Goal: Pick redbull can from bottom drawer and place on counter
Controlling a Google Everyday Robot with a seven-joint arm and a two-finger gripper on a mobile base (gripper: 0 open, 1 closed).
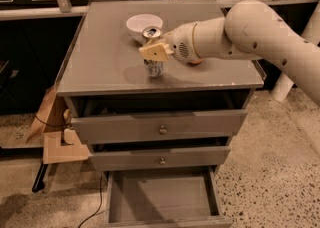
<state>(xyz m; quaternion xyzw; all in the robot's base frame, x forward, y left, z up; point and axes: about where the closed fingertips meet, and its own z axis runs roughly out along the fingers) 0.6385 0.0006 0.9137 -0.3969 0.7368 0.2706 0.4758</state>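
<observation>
Tan fingers (157, 52) are pinching the can (152, 33) round its middle, so the jaws are standing narrow, shut on the can's sides and holding nothing else. The gripper (149, 50) is reaching in from the right edge of the counter (100, 64) and is holding the can upright, its silver top facing up. The can's foot is sitting right at the surface, over its own shadow; whether it is resting there or hanging a hair above is not clear. It is standing about midway between the left and right edges, in the front half.

The step in hand looks like the setting down. To do it well, the gripper should be lowering straight until the foot is sitting flat, then opening both fingers evenly so neither drags the can over, and drawing back toward the right edge.

A white bowl (144, 22) is sitting just behind the can, toward the back edge, so a backward nudge could be knocking it. Below, the bottom drawer (160, 197) is hanging open, its grey floor bare.
</observation>
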